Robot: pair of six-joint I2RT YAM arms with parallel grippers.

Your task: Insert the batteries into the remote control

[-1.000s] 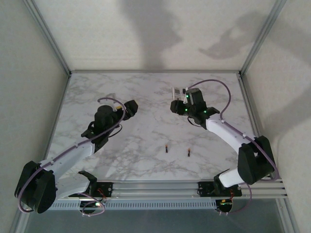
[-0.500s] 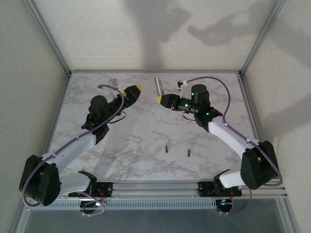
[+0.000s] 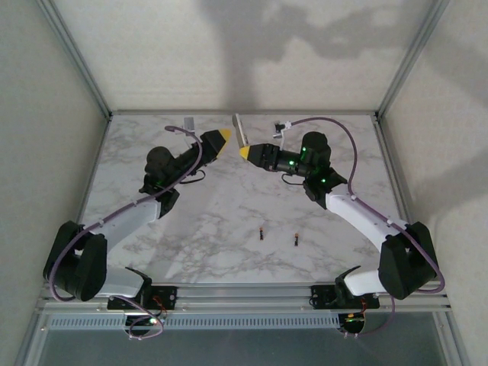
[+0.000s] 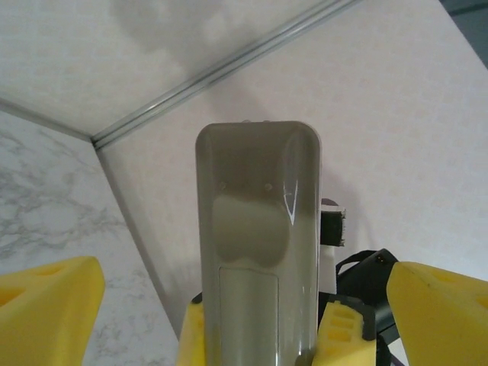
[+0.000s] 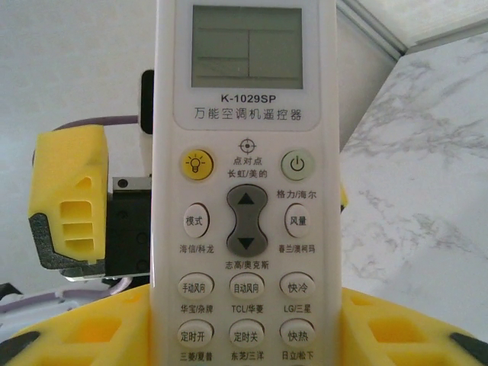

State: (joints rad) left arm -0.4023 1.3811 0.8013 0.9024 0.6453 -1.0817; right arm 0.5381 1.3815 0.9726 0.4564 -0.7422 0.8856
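**A:** Item one, remote control (image 5: pixel 244 152). Location?

**B:** Held off the table (image 3: pixel 229 221), far centre, by the right gripper (image 3: pixel 249 152). Its fingers are clamped on the lower, button end. Long axis near upright, display window (image 5: pixel 245 47) uppermost.

**A:** Item two, left gripper (image 3: pixel 216 140)?

**B:** Spread wide, holding nothing. It faces the remote's back. In its wrist view the handset stands between its two yellow fingers (image 4: pixel 47 305) and touches neither.

**A:** Item three, batteries (image 3: pixel 261 233)?

**B:** Two, lying on the marble toward the near edge, close together but not touching. They are well apart from both grippers and a little to the right arm's side.

**A:** Governing relation?

**B:** The remote's back is turned to the left gripper, directly ahead of it and near. The battery cover (image 4: pixel 258 305) looks shut, so I judge the free left gripper must deal with that first. The cells lie low and nearer the arm bases.
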